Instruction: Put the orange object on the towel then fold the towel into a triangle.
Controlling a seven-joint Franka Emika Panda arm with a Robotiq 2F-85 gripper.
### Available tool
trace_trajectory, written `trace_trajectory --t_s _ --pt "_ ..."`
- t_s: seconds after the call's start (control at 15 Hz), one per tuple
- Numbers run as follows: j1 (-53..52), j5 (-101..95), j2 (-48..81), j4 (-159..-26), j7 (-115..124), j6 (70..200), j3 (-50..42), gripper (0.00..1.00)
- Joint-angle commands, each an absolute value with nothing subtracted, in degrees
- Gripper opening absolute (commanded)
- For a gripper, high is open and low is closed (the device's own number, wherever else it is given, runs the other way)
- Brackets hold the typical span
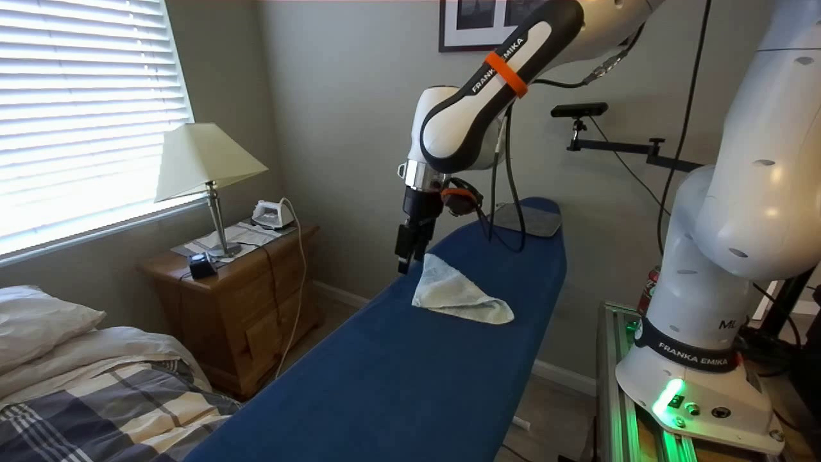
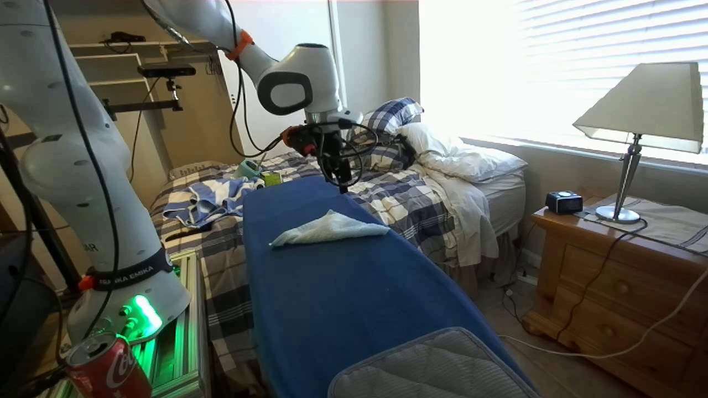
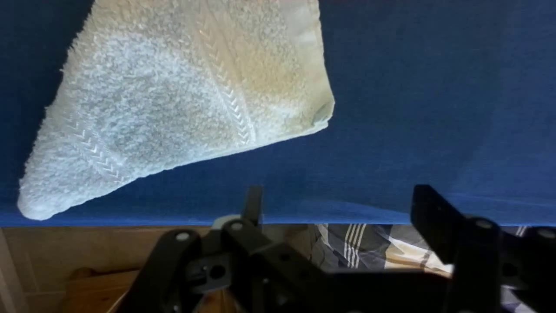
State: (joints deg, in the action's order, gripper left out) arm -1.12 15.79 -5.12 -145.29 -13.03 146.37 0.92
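Although the towel (image 1: 458, 295) lies on the ironing board (image 1: 397, 378) in a rough triangle, the orange object is not visible, presumably beneath the fold. The gripper (image 3: 339, 190) hangs nearby, jaws parted and empty. Snagging the towel's edge on withdrawal could reopen the fold.

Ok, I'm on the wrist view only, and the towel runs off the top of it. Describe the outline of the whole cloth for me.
Observer: In both exterior views the towel shows whole, in a roughly triangular shape.
Operator: Good. Report anything lying on the blue board outside my picture.
Observer: A grey pad lies over one end of it.
Operator: Now check around the arm's base.
Observer: A red drink can shows near it, in an exterior view.
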Motion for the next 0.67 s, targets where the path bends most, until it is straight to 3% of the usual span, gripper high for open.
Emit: trace_trajectory --t_s 0.0,0.6 --pt "-0.6 11.3 -13.3 -148.2 -10.2 139.4 0.1 1.00" --pt "4.1 -2.4 -24.3 -149.2 1.4 127.3 0.0 1.00"
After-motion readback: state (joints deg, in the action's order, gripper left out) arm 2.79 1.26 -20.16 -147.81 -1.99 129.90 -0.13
